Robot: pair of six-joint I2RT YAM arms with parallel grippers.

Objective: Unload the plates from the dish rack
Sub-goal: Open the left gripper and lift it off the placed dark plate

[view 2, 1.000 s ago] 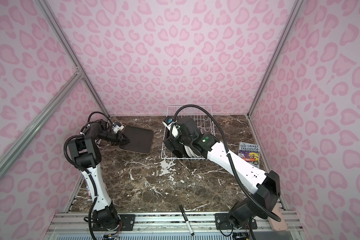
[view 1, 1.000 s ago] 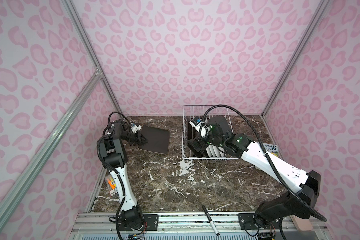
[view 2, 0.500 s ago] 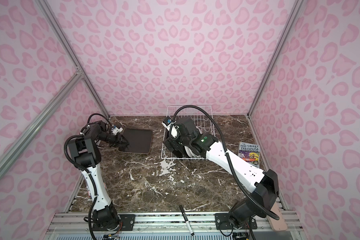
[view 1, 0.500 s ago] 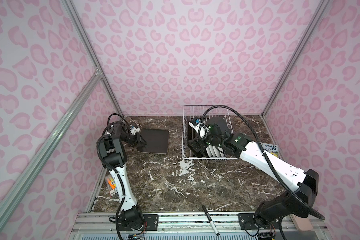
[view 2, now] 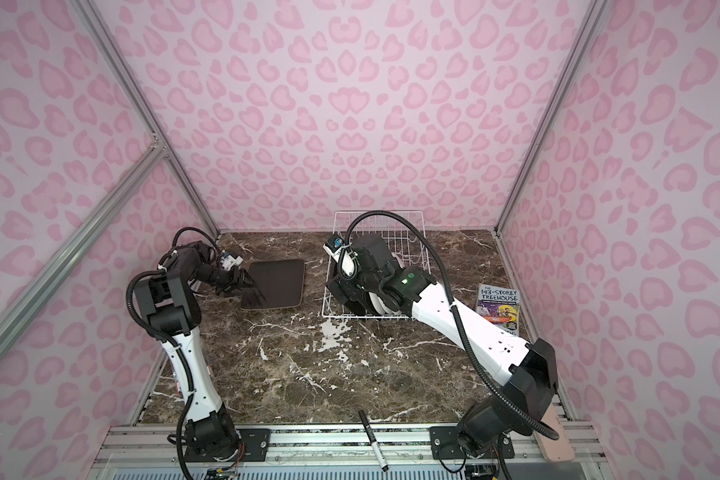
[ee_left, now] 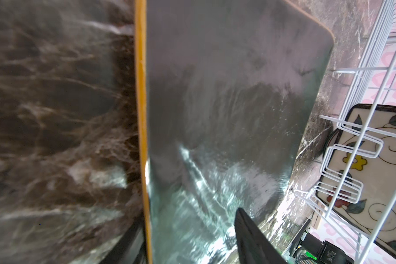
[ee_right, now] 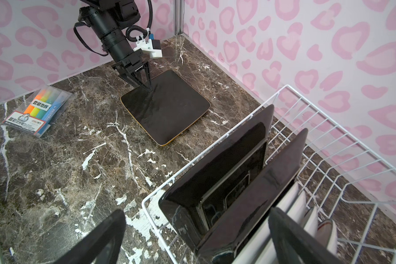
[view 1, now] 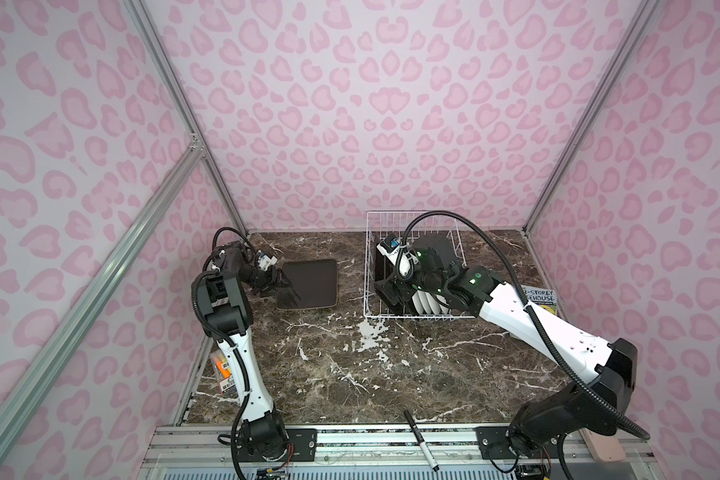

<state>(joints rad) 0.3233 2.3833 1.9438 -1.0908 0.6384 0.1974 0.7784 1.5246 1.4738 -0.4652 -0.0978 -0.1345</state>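
In both top views the white wire dish rack (view 1: 408, 319) sits just right of the frame's centre, at the back of the marbled desk (view 1: 350, 374). To its left, apart from it, one square plate (view 1: 310, 284) lies flat on the desk, dark back up, with an orange-brown rim. The left hand (view 1: 282, 283) is at that plate's left edge. The left wrist view shows its fingers (ee_left: 249, 237) parted, one above the plate's back and the other beyond the rim, so it is open and grips nothing.

Inside the rack two more dark-backed square plates (ee_right: 215, 164) stand on edge, and beside them is a row of round white plates (ee_right: 295, 201). Through the wires the left wrist view catches a cream face with coloured flowers (ee_left: 375, 160). The right hand (ee_right: 195, 210) is at the rack's left end with its jaws spread wide. One finger is outside the rack wall and the other is in front of the white plates, holding nothing.

A pack of highlighters (ee_right: 37, 109) lies by the left wall, and an illustrated book (view 2: 498, 305) lies at the desk's right edge.
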